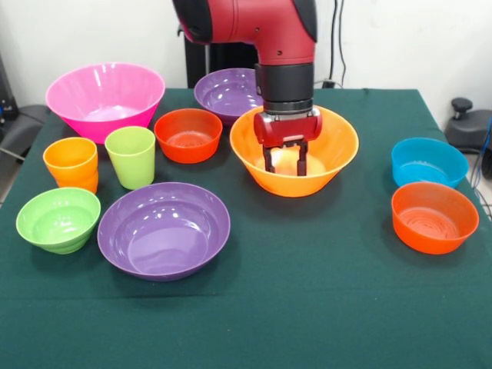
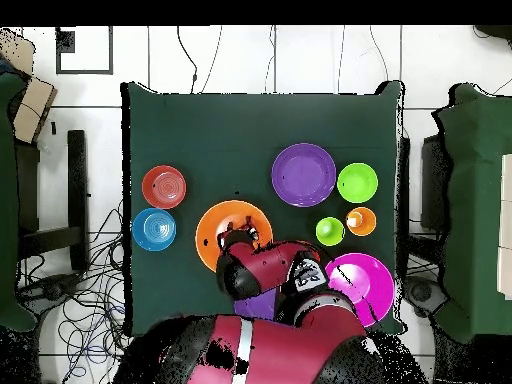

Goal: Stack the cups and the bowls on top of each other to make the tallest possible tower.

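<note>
My gripper is open and empty. Its fingertips hang just inside the large yellow-orange bowl at the table's middle, and it shows over that bowl in the overhead view. The orange cup and lime-green cup stand side by side at the left. Around them are the pink bowl, a small red-orange bowl, the small lime-green bowl and a wide purple bowl. The second purple bowl is behind the arm. No bowl is nested in another.
A blue bowl and a second red-orange bowl sit at the right of the green cloth. My arm covers part of the table's robot side in the overhead view. Cables lie on the floor.
</note>
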`<act>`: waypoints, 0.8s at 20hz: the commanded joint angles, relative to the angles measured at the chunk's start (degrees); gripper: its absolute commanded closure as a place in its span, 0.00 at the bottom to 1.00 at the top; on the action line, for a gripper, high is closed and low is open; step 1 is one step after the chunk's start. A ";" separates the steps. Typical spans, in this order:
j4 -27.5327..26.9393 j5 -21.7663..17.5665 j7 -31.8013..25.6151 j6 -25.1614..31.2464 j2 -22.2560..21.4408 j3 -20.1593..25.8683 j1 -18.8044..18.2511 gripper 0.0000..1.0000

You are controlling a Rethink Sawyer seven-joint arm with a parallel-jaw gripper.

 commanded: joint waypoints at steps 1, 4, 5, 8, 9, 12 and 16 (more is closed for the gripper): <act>-6.21 -2.73 1.15 7.19 -0.47 6.55 -0.26 0.00; -6.05 -1.82 1.81 7.38 -0.62 5.43 0.95 0.00; -6.08 -1.76 1.88 7.39 -0.60 5.30 1.08 0.00; -6.19 -1.59 2.06 7.42 -0.53 4.90 1.49 0.00; -6.27 -1.36 2.27 7.20 -0.44 4.55 1.91 0.00; -6.92 -1.17 2.39 7.03 -0.04 4.03 2.11 0.00; -9.55 -2.71 0.89 7.25 1.25 5.09 0.78 0.00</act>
